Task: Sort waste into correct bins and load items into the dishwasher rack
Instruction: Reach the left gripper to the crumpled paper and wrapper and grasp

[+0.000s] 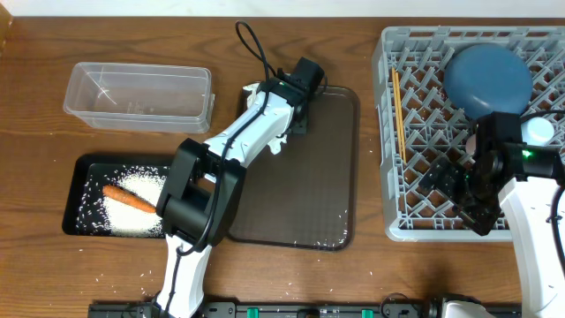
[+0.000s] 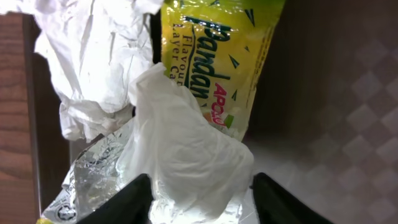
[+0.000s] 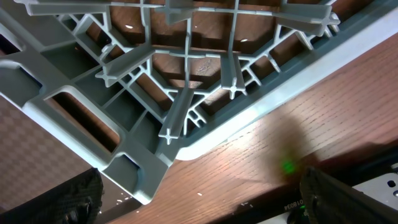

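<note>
In the left wrist view a crumpled white napkin [image 2: 186, 143] lies on a green-yellow wrapper [image 2: 211, 56], with another napkin [image 2: 93, 56] behind it. My left gripper [image 2: 202, 202] is closing on the near napkin, a black finger at each side. Overhead, the left gripper [image 1: 296, 119] is at the brown tray's far left corner. The black tray [image 1: 79, 190] holds rice [image 1: 141, 221] and an orange carrot [image 1: 128, 199]; the clear container [image 1: 137, 95] sits behind it. My right gripper [image 3: 208, 199] hangs open with nothing in it over the near edge of the grey rack [image 1: 415, 132].
The dark-blue plate [image 1: 487, 78], chopsticks [image 1: 399, 110] and a light-blue cup [image 1: 538, 131] are in the rack. The dark brown serving tray [image 1: 309, 177] lies in the middle with stray rice grains along its near edge. The rack corner [image 3: 143, 174] overhangs the wooden table [image 3: 261, 143].
</note>
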Motion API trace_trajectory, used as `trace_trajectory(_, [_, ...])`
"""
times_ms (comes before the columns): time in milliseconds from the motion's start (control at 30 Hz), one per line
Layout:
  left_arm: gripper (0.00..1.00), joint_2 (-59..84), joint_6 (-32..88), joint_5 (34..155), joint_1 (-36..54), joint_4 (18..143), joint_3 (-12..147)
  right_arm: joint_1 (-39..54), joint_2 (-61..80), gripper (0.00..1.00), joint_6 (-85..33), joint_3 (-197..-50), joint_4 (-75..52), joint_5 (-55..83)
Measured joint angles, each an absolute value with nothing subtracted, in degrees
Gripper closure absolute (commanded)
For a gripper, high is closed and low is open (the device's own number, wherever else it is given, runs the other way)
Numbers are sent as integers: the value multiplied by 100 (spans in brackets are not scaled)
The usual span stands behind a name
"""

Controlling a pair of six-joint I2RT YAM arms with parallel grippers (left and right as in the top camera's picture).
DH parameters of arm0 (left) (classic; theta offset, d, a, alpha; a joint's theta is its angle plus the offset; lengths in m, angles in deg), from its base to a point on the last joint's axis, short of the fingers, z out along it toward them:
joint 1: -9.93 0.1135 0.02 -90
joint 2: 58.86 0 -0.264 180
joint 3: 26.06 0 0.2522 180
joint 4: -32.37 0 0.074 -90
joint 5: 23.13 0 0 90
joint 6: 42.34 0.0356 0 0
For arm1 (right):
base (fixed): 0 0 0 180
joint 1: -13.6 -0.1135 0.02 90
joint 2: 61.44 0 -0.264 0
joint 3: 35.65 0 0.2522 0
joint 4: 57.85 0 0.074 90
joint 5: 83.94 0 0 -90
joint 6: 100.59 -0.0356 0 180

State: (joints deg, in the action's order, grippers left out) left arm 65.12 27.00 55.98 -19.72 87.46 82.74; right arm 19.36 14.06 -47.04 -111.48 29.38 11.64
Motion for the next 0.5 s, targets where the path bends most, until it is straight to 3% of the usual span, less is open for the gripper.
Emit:
trace_trajectory(133, [61, 6512, 2700, 5598, -1972, 8750, 8248, 1936, 1406, 1, -4706, -11148, 2938, 1164])
trace_trajectory(333, [94, 6512, 2689, 5678, -1972, 8752, 8220, 1936, 1406, 1, -4706, -11148, 2938, 1164])
trace_trajectory(500, [94, 6512, 2715, 5751, -1972, 8853, 8218, 1936, 1406, 1, -4706, -11148, 2940, 1164])
